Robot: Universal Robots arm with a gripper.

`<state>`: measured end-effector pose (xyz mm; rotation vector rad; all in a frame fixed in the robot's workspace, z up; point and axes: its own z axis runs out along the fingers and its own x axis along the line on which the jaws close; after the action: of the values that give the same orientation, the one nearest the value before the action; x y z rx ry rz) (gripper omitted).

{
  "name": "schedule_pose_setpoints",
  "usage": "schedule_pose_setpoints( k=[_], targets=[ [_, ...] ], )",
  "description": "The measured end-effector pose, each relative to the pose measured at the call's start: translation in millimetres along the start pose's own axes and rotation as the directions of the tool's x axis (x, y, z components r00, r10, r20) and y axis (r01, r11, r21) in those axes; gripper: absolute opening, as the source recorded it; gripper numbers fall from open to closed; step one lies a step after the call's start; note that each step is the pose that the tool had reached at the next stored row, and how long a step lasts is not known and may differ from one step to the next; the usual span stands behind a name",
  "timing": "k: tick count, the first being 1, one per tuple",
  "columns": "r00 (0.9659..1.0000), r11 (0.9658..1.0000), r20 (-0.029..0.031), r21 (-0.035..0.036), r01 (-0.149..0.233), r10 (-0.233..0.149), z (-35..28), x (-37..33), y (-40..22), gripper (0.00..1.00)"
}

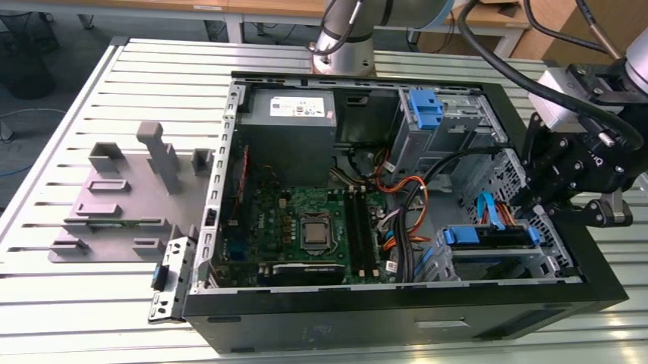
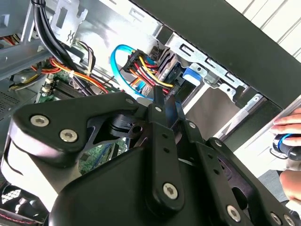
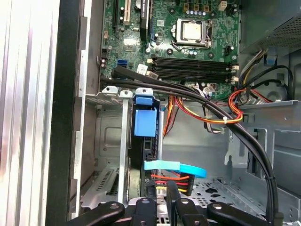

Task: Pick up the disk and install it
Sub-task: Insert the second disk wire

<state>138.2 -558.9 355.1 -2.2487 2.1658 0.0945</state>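
**Even overhead light, soft shadows, near parts blurred**

Exterior view: bright, even light on the slatted silver metal table (image 1: 91, 91); open black computer case (image 1: 405, 315) darker inside w/ soft shadows. First wrist view: pale glare on table slats. Second wrist view: black metal gripper (image 2: 162, 101) linkage close up & soft; background at the frame edge washed out, blurred.

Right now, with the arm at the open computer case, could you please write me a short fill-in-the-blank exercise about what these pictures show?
1. The computer case lies on its side with its cover ____.
2. The flat cable that loops beside the disk is ____ in colour.
3. In the exterior view, the gripper hangs at the case's ____ side.
4. The grey holder stands ____ the case, on the slatted table.

Missing words: off; blue; right; outside
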Motion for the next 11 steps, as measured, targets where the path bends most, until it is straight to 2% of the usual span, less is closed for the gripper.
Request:
schedule_pose_setpoints(
  k=[11],
  targets=[
    [1.0000,1.0000,-0.0001,0.0000,0.000,0.000,-0.4,-0.2,2.0,0.24]
  ],
)
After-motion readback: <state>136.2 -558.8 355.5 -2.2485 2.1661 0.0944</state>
